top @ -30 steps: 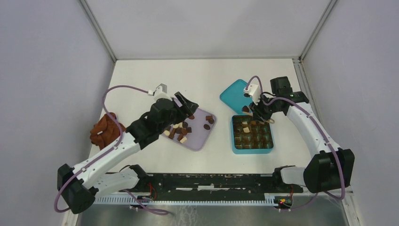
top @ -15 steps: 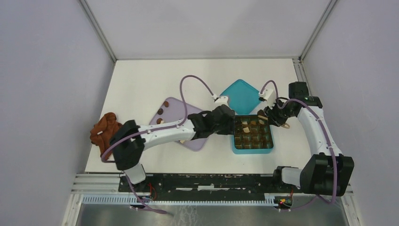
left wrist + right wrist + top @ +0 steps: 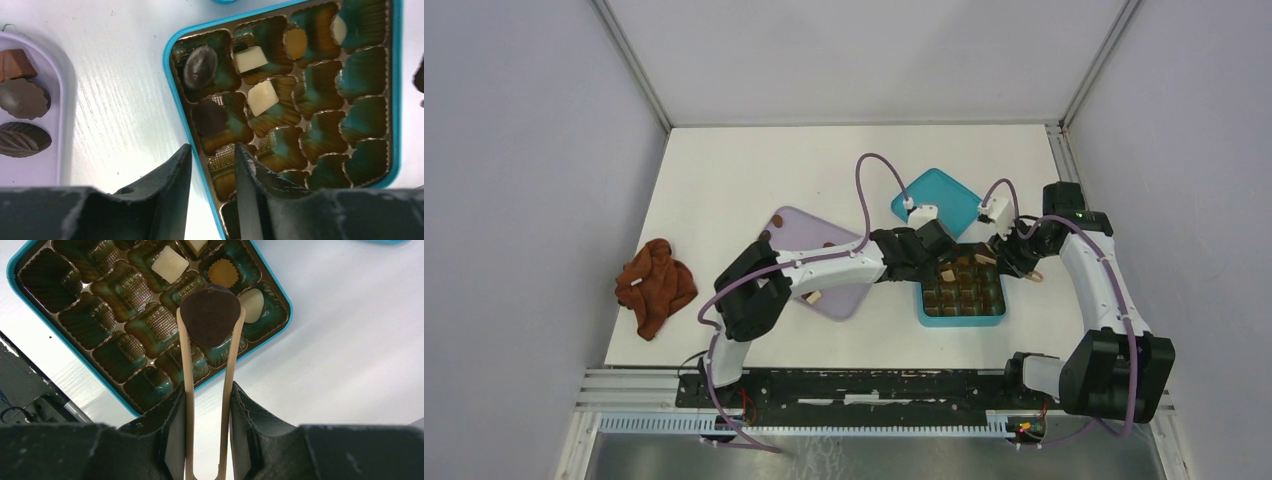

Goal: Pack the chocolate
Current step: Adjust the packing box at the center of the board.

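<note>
Over teal box, 1 o'clock corner | right tool clamped on tongs pinching dark chocolate | left tool, 11 o'clock corner, jaws slightly apart, empty

On the table, chocolate lay in the box, right of the tray; lid behind it, cloth far left.

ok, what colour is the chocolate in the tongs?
Dark brown, almost black chocolate pinched in the tongs; clearest in the right wrist view.
</note>
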Available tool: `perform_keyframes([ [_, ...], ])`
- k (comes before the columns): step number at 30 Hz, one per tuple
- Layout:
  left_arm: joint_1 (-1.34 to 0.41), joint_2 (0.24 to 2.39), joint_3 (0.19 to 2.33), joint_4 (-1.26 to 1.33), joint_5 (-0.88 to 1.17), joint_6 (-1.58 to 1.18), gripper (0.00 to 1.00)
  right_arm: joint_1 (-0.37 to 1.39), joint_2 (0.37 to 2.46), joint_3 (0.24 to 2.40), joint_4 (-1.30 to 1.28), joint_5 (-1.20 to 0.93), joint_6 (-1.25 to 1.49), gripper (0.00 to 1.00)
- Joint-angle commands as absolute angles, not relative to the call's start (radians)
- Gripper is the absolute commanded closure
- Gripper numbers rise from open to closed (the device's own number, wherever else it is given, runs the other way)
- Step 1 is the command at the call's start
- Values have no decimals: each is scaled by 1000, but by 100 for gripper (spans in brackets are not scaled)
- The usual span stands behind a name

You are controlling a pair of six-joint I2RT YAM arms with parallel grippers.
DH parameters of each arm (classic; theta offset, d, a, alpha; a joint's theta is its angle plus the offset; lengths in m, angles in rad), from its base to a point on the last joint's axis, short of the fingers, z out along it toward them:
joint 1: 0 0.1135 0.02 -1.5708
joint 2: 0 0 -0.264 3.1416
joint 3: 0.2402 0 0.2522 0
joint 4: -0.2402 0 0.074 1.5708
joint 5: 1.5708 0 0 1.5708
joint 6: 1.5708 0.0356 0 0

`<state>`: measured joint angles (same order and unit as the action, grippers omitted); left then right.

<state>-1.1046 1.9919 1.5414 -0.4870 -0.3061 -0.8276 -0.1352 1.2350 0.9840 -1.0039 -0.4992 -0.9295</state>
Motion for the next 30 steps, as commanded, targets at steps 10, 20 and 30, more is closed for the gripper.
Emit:
perform_keyframes([
  [10, -1087, 2101, 1669, -597, -382, -744, 70, -143, 1221, 995, -1021, -543, -959, 84],
  [20, -1100, 1993, 1625, -557, -544, -724, 98, -144, 1236, 1043, -1052, -572, -963, 84],
  [30, -1178, 1847, 1494, -418, -894, -657, 98, -143, 1246, 1132, -1128, -676, -1008, 84],
])
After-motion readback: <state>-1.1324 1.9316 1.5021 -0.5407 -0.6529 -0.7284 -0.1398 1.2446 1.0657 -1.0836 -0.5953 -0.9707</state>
